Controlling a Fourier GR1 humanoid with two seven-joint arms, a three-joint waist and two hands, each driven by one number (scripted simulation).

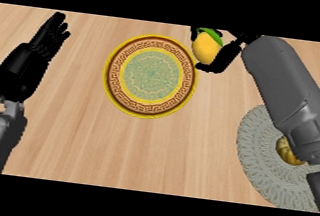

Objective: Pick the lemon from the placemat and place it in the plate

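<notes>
"Yellow with a green tip: that is the lemon (205, 45), yes? Where does it sit?"

"Inside the right hand (227, 55). The black fingers (220, 64) hold it mostly from one side, so most of the fruit shows plainly."

"So the pick is done?"

"I judge so. The lemon is off the placemat (259, 175), which lies well behind the fingers, back along the grey forearm (291, 96) and partly under it."

"And the plate (151, 76)?"

"Just beside the fingers, on the side toward the other hand. Its gold rim comes close to the fingertips, but the lemon hangs at the rim's edge, not over the patterned middle. Nothing lies in the plate."

"What is left, then?"

"The placing. As I read it, the fingers need to carry the fruit a little further over the plate, come down, and spread to let it rest there. How high they hold it above the wooden bench (77, 145) I cannot tell from this steep view."

"The left hand (40, 50)?"

"Open, fingers straight and pointing up, holding nothing. It rests well apart from the plate on the far side from the working fingers."

"Anything else on the mat?"

"A small golden-brown thing (289, 152) shows at the forearm's edge, mostly hidden. I cannot tell what it is."
</notes>
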